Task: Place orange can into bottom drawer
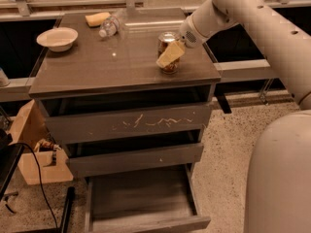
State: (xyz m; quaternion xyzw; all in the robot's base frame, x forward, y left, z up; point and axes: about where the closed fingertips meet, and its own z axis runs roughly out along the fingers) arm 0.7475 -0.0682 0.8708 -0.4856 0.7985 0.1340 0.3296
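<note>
The orange can (166, 39), with a brown-orange and white label and a silver top, stands upright on the cabinet top near its right front corner. My gripper (170, 55) is at the can, reaching in from the right, with a pale yellow part of it across the can's front. The can rests on the surface. The bottom drawer (141, 195) is pulled out at floor level, and its tray shows nothing inside. The middle drawer and the white-scratched top drawer (131, 123) are pushed in.
A clear plastic bottle (111, 25) lies at the back of the cabinet top beside a yellow sponge (97, 19). A white bowl (57, 38) sits at the left. A cardboard box (34, 140) and a black cable (41, 188) are on the floor at the left. My arm (262, 28) spans the right side.
</note>
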